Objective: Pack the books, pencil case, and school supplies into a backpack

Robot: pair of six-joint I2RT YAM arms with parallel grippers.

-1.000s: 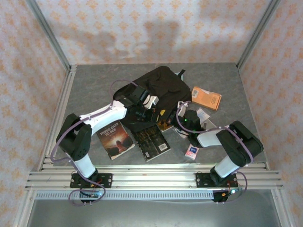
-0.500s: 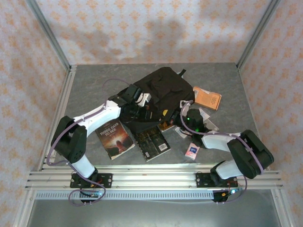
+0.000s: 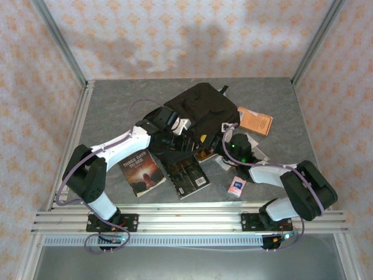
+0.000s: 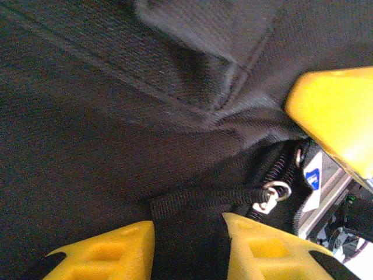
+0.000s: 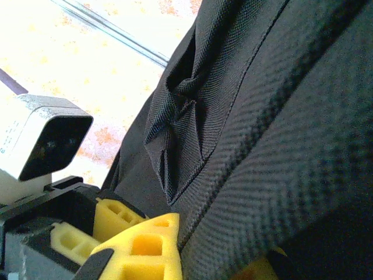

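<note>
- Nearest you, two books (image 3: 165,170) lie flat on the table (image 3: 111,105).
- Your left gripper (image 4: 187,248) has its jaws parted around a zip-pull strap (image 4: 210,197).
- Your right gripper (image 5: 192,251) appears clamped on backpack (image 3: 201,108) fabric, mid-table.

Grey mottled worktop (image 3: 116,105) sits boxed in by pale walls (image 3: 175,35) patterned with orange motifs, aluminium posts (image 3: 58,41) rising at the corners, slotted rails (image 3: 186,219) along the near edge, soft shadows behind.
</note>
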